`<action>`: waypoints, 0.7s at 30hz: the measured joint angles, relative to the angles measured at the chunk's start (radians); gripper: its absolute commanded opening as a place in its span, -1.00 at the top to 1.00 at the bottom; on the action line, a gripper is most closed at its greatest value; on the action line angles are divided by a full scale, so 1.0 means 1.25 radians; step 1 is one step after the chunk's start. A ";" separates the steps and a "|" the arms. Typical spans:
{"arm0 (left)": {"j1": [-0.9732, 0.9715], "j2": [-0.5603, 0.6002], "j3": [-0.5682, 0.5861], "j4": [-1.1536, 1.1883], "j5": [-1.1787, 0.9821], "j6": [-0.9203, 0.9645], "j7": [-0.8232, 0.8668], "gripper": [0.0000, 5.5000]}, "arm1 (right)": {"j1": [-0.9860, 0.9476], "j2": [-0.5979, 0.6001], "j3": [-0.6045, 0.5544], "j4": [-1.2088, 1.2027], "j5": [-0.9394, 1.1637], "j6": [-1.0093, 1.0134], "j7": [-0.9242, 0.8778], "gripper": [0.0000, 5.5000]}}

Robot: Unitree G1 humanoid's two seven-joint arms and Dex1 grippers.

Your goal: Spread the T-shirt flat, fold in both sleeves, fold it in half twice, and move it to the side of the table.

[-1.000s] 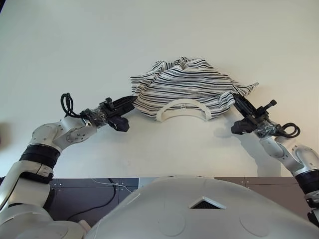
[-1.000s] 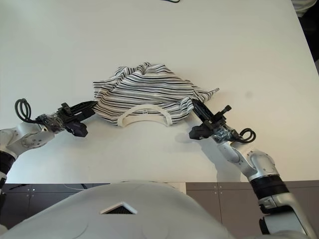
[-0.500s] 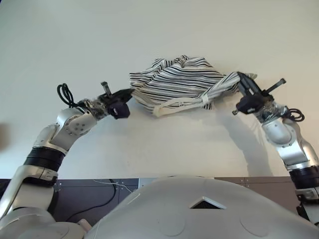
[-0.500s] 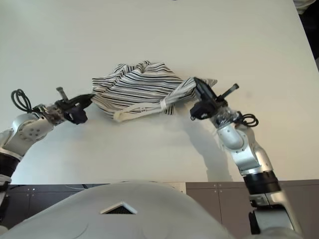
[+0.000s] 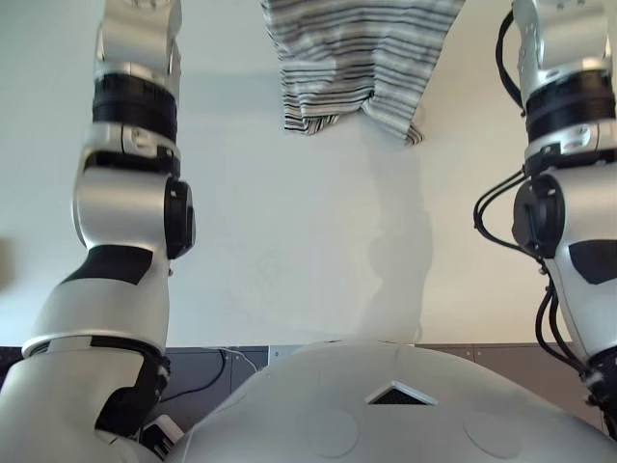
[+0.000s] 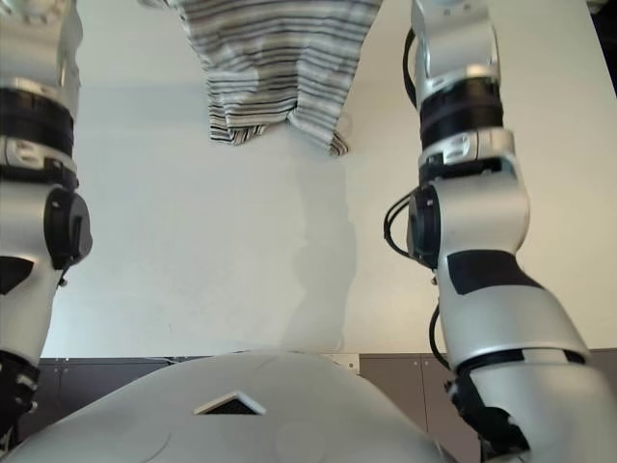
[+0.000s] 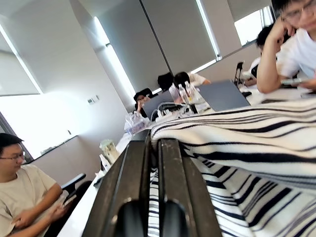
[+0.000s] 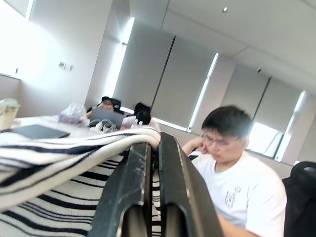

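Observation:
The black-and-white striped T-shirt (image 5: pixel 352 58) hangs in the air between my two raised arms, and its lower hem dangles just above the white table (image 5: pixel 289 251). In the left wrist view my left gripper (image 7: pixel 154 140) is shut on a fold of the striped T-shirt (image 7: pixel 247 143), the fabric draped over its tips. In the right wrist view my right gripper (image 8: pixel 153 140) is likewise shut on the T-shirt (image 8: pixel 59 158). Above the hanging part, the shirt's upper edge is cut off by the top of the head views.
My left forearm (image 5: pixel 130 193) and right forearm (image 5: pixel 569 145) stand upright at either side of the shirt. The bare white tabletop stretches beneath it. The table's dark front edge (image 5: pixel 193 357) runs close to my body.
Both arms have swung up from table level and lifted the T-shirt off the table. It was bunched on the surface and now hangs stretched between the two grippers.

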 measured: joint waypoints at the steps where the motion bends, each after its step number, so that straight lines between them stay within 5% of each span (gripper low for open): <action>1: -0.039 0.003 0.003 0.016 0.009 -0.015 0.016 0.95 | -0.038 0.000 0.001 0.022 -0.016 -0.027 -0.033 0.96; 14: -0.103 0.030 0.034 0.071 0.021 -0.040 -0.031 0.95 | -0.099 -0.006 -0.006 0.103 -0.048 -0.106 -0.068 0.96; 21: 0.202 0.028 0.090 -0.287 -0.179 0.065 -0.261 0.95 | 0.215 -0.002 -0.061 -0.222 0.175 0.061 0.176 0.96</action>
